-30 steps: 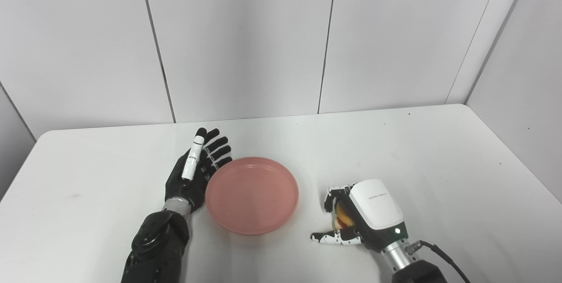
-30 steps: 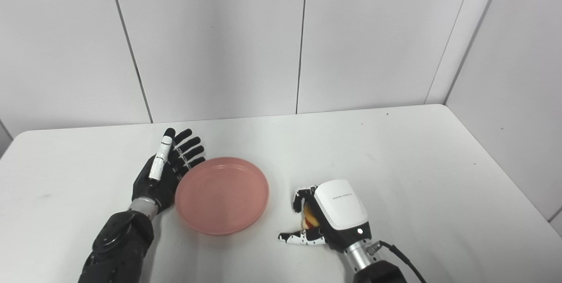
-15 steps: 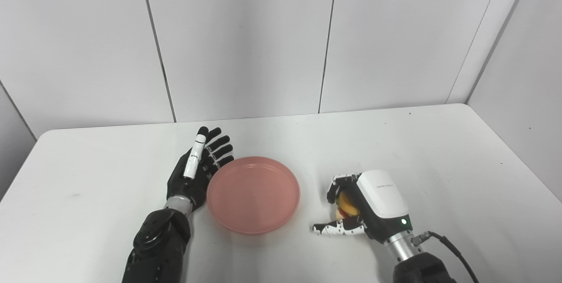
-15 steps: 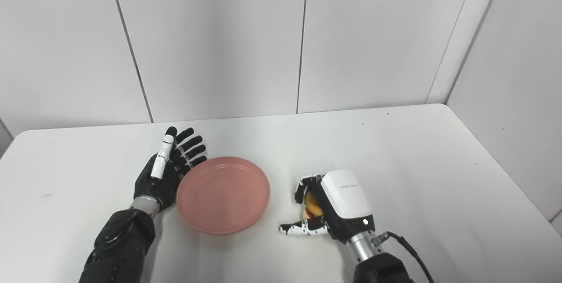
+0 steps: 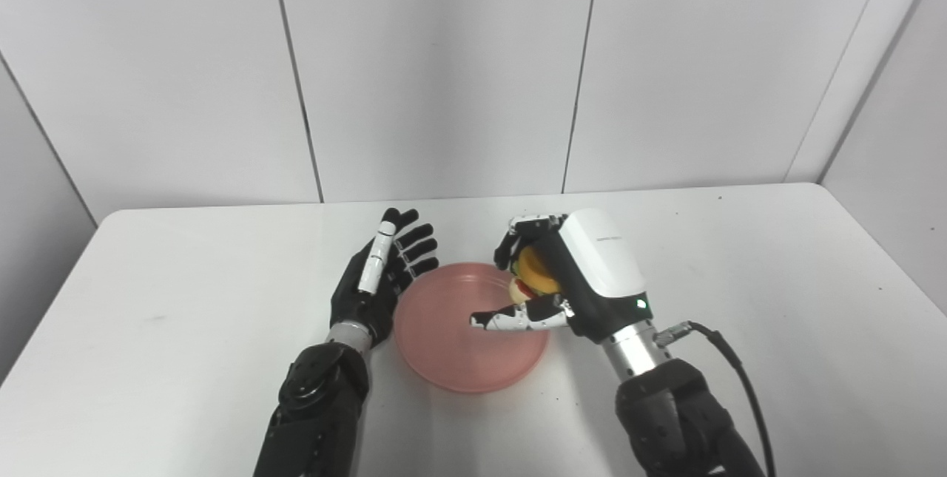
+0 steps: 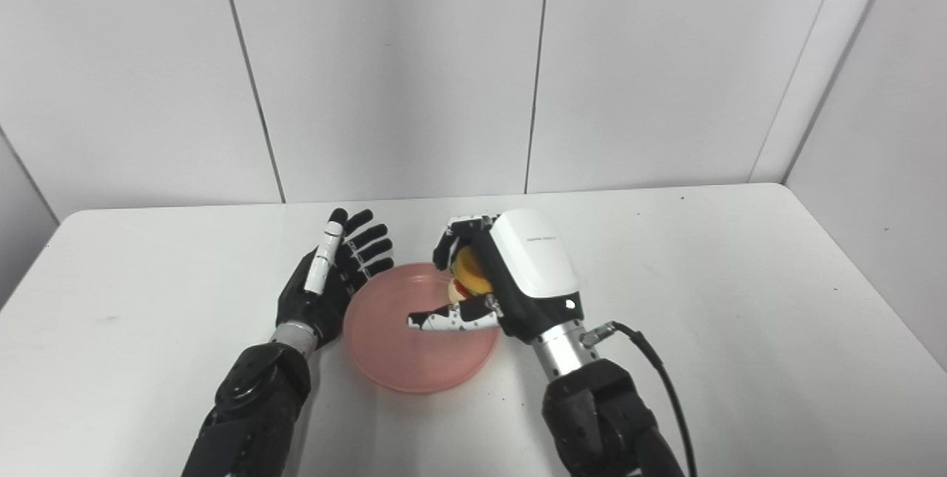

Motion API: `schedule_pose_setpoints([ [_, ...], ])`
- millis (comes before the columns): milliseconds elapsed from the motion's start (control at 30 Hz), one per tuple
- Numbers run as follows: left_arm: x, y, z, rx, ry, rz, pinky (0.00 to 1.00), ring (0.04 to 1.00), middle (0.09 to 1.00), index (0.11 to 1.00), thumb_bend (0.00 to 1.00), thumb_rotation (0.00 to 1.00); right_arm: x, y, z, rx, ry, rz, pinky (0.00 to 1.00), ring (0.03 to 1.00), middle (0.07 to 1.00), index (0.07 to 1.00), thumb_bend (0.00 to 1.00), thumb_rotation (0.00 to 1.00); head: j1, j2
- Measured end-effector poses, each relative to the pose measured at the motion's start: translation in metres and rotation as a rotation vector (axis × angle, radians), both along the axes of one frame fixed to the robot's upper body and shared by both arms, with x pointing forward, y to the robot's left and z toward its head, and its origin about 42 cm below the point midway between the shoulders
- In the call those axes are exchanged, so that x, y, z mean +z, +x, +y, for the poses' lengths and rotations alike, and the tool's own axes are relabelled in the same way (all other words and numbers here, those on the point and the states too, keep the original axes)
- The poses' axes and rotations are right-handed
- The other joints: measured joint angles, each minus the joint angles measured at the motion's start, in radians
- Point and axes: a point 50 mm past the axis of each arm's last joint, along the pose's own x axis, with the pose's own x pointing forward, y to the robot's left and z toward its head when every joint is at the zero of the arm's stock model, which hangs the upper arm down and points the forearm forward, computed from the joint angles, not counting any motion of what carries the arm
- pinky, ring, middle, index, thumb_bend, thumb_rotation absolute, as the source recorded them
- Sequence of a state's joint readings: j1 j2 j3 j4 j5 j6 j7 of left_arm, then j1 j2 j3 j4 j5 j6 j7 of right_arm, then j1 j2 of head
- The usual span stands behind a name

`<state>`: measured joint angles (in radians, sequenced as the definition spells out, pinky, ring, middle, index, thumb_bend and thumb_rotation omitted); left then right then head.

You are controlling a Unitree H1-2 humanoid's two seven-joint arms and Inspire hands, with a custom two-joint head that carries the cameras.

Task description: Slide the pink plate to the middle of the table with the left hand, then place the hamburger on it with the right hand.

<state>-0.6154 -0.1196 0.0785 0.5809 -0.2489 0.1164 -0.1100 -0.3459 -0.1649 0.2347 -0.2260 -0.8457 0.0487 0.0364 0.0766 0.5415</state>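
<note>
**A:** So which step are we on here? Starting at the front edge: two dark forearms coming up from the bottom, and the pink plate [image 5: 471, 329] sits between them, roughly mid-table [image 5: 740, 299].

**B:** Looks like the second one to me. The plate's about centred left to right, so I'd call the slide done. The left hand [image 5: 381, 277] is flat and empty, fingers spread and pointing away, right beside the plate's left rim — can't tell if it's actually touching.

**A:** And the right hand [image 5: 562, 281]?

**B:** It's got the hamburger [image 5: 534, 275]. Fingers curl over the top, thumb sticks out underneath toward the plate's centre, and you can see the yellow bun plus a bit of red filling in between. It's held up over the far-right part of the plate, not sitting on it yet.

**A:** So what's next?

**B:** My guess — nudge it a little more toward the plate's centre, lower until the bun's bottom meets the plate, then uncurl the fingers and pull out up and to the right. The plate's rim is shallow, so dragging the thumb across it could shove the plate. Nothing else back there, just plain white wall panels [image 5: 444, 70] behind the table.
</note>
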Motion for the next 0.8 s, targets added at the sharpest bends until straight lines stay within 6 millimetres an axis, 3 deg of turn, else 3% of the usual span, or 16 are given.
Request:
schedule_pose_setpoints([
  [167,-0.002,0.0,-0.002,0.003,0.019,-0.018,0.7,0.787,0.787,0.771,0.69,0.73,-0.024,0.021,0.015,0.025,-0.022,0.038,0.12,0.177,0.264,0.338,0.67,0.29,0.029,-0.008],
  [300,-0.004,0.0,-0.004,0.001,0.042,-0.038,0.69,0.784,0.794,0.777,0.66,0.8,-0.036,0.033,0.029,0.075,-0.047,0.034,0.12,0.179,0.261,0.321,0.67,0.26,0.081,-0.015],
  [400,-0.006,0.0,-0.007,-0.011,0.051,-0.051,0.7,0.803,0.822,0.838,0.66,0.81,-0.047,0.046,0.039,0.102,-0.074,0.048,0.13,0.185,0.263,0.326,0.66,0.25,0.086,-0.014],
  [500,-0.007,0.0,-0.008,-0.01,0.049,-0.057,0.67,0.8,0.82,0.798,0.65,0.8,-0.058,0.056,0.044,0.105,-0.097,0.084,0.13,0.188,0.264,0.34,0.66,0.27,0.087,-0.009],
  [700,-0.008,-0.001,-0.011,-0.003,0.041,-0.061,0.67,0.832,0.865,0.84,0.67,0.8,-0.077,0.066,0.049,0.095,-0.145,0.138,0.13,0.191,0.27,0.346,0.67,0.25,0.088,-0.006],
  [767,-0.009,-0.001,-0.012,-0.001,0.038,-0.064,0.66,0.816,0.848,0.837,0.66,0.79,-0.082,0.068,0.05,0.088,-0.155,0.14,0.13,0.19,0.27,0.344,0.66,0.26,0.091,-0.005],
  [800,-0.009,-0.001,-0.012,0.002,0.035,-0.067,0.65,0.794,0.833,0.834,0.66,0.79,-0.083,0.068,0.05,0.086,-0.154,0.14,0.14,0.195,0.276,0.43,0.56,0.19,0.092,-0.003],
])
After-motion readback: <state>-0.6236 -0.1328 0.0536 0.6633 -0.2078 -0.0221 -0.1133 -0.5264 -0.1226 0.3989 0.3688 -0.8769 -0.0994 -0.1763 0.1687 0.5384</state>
